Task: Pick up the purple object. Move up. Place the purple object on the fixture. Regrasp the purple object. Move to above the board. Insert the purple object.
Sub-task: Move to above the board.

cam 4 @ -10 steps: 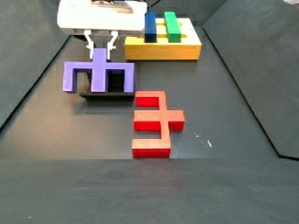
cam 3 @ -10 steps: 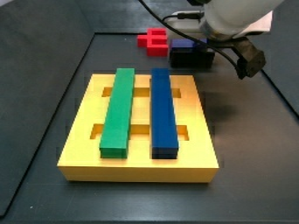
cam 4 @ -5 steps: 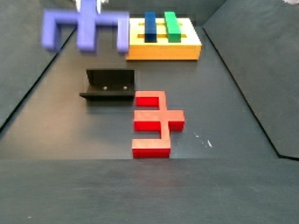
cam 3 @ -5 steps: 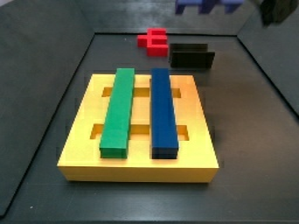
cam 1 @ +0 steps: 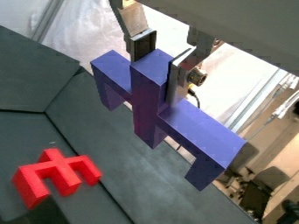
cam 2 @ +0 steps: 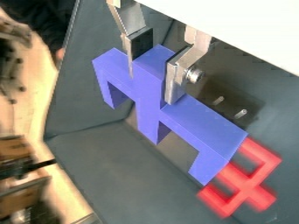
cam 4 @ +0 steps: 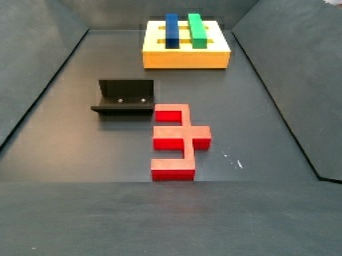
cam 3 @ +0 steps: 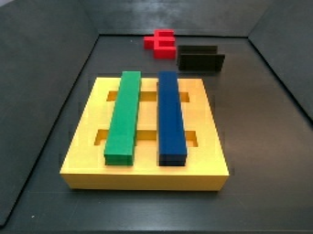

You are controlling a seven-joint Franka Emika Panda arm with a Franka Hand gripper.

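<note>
Pinching the purple plastic cross-shaped block (cam 1: 158, 109) by its stem, the hand (cam 1: 162, 63) hung high above the black fixture (cam 4: 123, 97); insertion into the yellow slotted board (cam 3: 86, 151) remained.

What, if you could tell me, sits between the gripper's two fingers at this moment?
In both wrist views the gripper is shut on the purple object, its stem clamped between the fingers.

gripper (cam 1: 162, 51): seen only in both wrist views, out of both side views
fingers (cam 1: 184, 72): two flat silver metal plates, straight-edged
pads (cam 1: 142, 44): dark, rectangular, on the plates' inner faces
fastener (cam 2: 191, 77): small round dark fitting on one plate's outer side
second plate (cam 2: 126, 26): narrow, silver
</note>
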